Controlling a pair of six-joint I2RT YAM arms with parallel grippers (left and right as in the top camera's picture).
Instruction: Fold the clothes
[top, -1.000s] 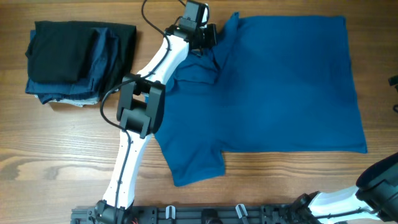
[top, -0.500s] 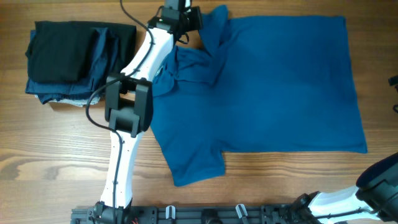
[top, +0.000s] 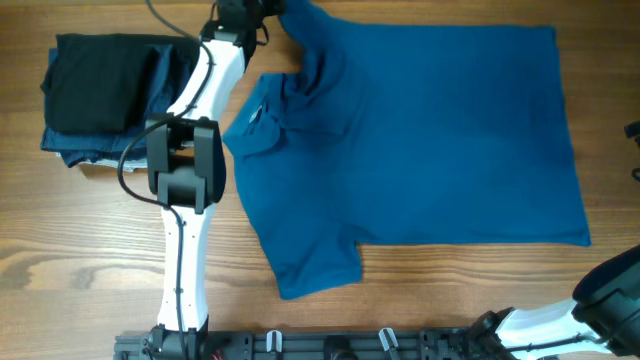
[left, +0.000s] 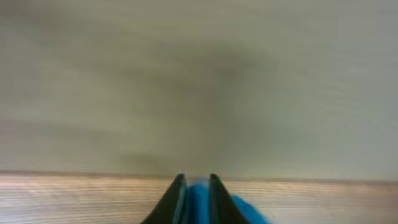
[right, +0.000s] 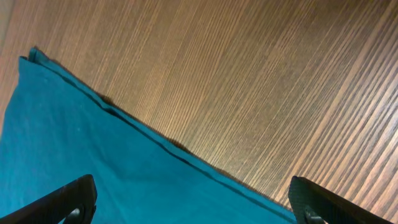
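Honestly, the left gripper (left: 198, 180), jaws clamped on just a sliver of polo shirt (top: 420, 140) at the far edge of the tabletop (top: 90, 250), may lose it, while the right gripper (right: 189, 190) hangs with jaws apart.

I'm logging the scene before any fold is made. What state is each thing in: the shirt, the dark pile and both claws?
blue polo shirt: spread out, unfolded, one sleeve pinched.
dark garments pile: folded, stacked, untouched.
left claw: shut on the blue polo shirt's sleeve.
right claw: open, empty, over the shirt's edge.
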